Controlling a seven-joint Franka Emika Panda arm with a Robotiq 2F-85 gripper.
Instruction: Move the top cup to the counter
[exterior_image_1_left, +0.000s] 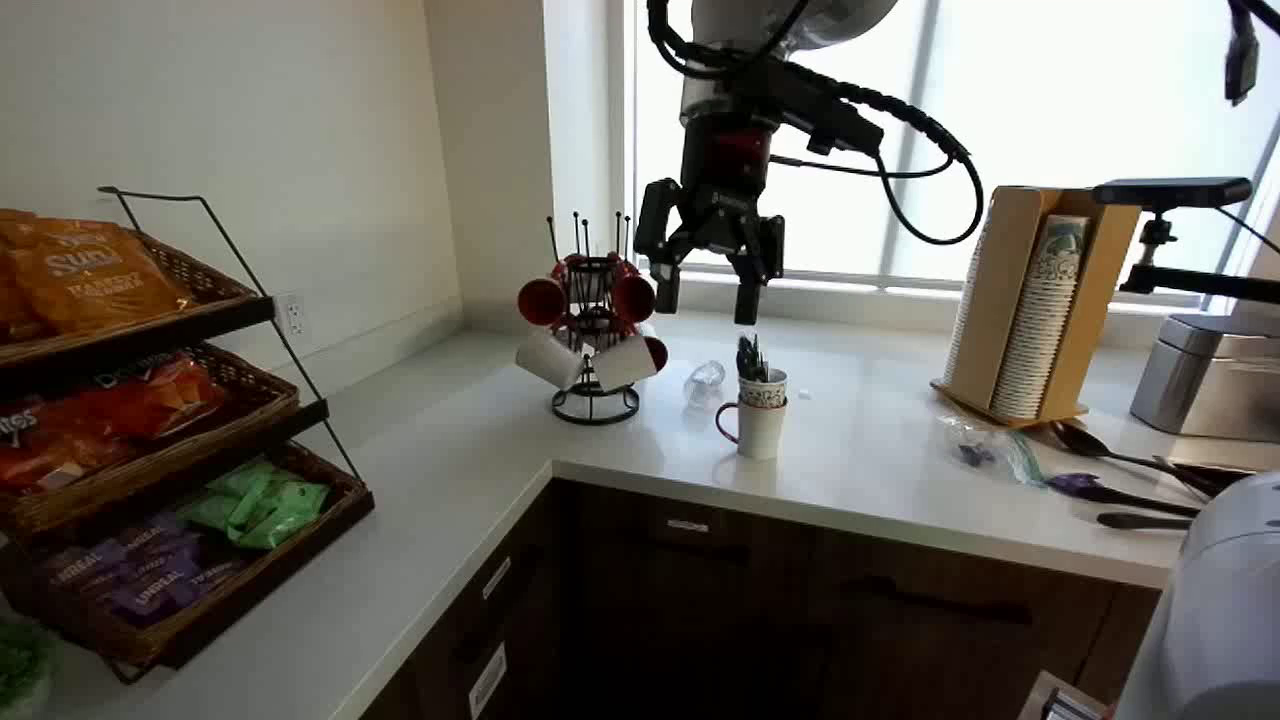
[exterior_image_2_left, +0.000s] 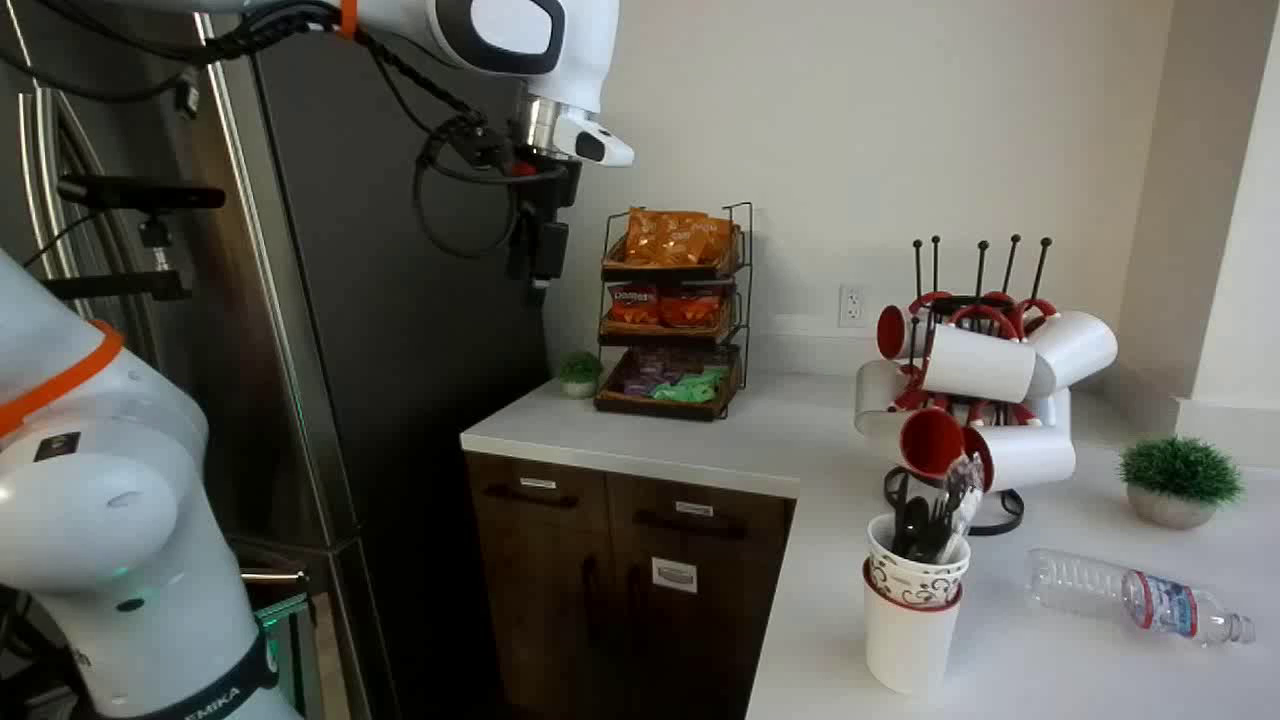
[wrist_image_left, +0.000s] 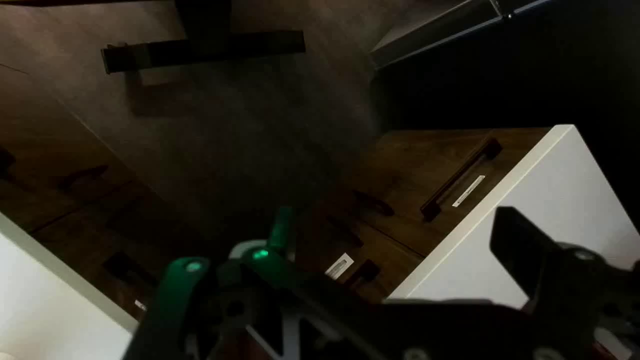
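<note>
A patterned paper cup (exterior_image_1_left: 763, 390) holding dark cutlery sits in the top of a white mug (exterior_image_1_left: 762, 430) with a red handle, upright on the white counter (exterior_image_1_left: 860, 475). The paper cup (exterior_image_2_left: 912, 582) and mug (exterior_image_2_left: 905, 640) also show in an exterior view, where two paper rims are stacked. A black rack (exterior_image_1_left: 594, 418) carries several white mugs with red insides, including an upper mug (exterior_image_2_left: 980, 362). My gripper (exterior_image_1_left: 707, 297) is open and empty, pointing down, high above the floor and away from the cups. It shows in the wrist view (wrist_image_left: 395, 225); no cup shows there.
A snack rack (exterior_image_2_left: 650, 404) stands on the counter by the wall. A clear bottle (exterior_image_2_left: 1170, 608) and potted plant (exterior_image_2_left: 1180, 475) lie near the mug rack. A cardboard cup holder (exterior_image_1_left: 1095, 310), metal box (exterior_image_1_left: 1200, 385) and dark spoons (exterior_image_1_left: 1125, 495) are further along.
</note>
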